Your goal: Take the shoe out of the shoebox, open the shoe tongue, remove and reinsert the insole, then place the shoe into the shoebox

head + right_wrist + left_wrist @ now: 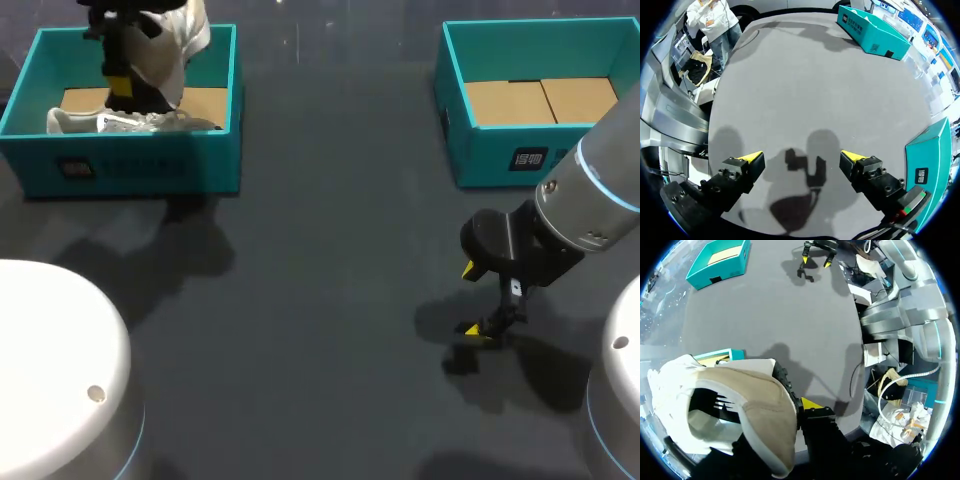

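Note:
My left gripper (119,86) hangs over the left teal shoebox (130,165), shut on a white shoe (172,40) and holding it above the box. In the left wrist view that shoe (740,410) shows its beige lining and open collar. It covers most of the left gripper (796,407); one yellow fingertip (810,403) shows beside it. A second white shoe (115,122) lies on the box floor. My right gripper (482,300) hovers open over bare table at the right, nothing between its fingers (802,157).
A second teal shoebox (500,150) with only cardboard inside stands at the back right, close beside my right arm (930,160). Dark grey tabletop (330,280) stretches between the two boxes. The left box shows far ahead of the right gripper (872,32).

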You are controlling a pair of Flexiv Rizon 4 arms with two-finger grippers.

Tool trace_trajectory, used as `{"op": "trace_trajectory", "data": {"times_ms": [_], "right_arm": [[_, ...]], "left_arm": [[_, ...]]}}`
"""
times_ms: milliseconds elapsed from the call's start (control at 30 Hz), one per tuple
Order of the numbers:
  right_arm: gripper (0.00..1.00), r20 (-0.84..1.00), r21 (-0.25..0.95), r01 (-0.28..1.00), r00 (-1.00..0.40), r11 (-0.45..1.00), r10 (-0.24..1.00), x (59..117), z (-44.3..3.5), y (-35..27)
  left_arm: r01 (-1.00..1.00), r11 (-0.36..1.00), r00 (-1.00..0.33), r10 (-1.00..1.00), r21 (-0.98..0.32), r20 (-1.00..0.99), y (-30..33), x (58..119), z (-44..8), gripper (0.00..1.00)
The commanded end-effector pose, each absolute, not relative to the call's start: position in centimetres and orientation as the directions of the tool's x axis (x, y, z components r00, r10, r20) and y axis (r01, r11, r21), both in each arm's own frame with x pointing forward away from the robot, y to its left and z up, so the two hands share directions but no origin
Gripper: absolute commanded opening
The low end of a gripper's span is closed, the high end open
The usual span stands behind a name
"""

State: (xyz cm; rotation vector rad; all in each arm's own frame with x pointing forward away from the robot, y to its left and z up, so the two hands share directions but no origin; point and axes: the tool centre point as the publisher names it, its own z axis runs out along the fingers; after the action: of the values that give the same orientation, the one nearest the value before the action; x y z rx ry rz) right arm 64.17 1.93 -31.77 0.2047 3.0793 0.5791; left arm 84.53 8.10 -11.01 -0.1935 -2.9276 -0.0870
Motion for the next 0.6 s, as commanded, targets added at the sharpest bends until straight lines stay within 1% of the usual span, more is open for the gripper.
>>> {"op": "trace_trajectory", "data": {"times_ms": [33, 600], "right_arm": [[1.0, 0.019, 0.361, 0.128, -0.991, 0.924, 0.13, 63.97, -31.79, 1.91], [1.0, 0.019, 0.361, 0.128, -0.991, 0.924, 0.13, 63.97, -31.79, 1.91]], "left_arm": [[0.139, 0.988, -0.964, 0.12, 0.063, 0.237, 12.13, 87.07, -10.47, 0.0], [0.139, 0.988, -0.964, 0.12, 0.063, 0.237, 12.13, 87.07, -10.47, 0.0]]}}
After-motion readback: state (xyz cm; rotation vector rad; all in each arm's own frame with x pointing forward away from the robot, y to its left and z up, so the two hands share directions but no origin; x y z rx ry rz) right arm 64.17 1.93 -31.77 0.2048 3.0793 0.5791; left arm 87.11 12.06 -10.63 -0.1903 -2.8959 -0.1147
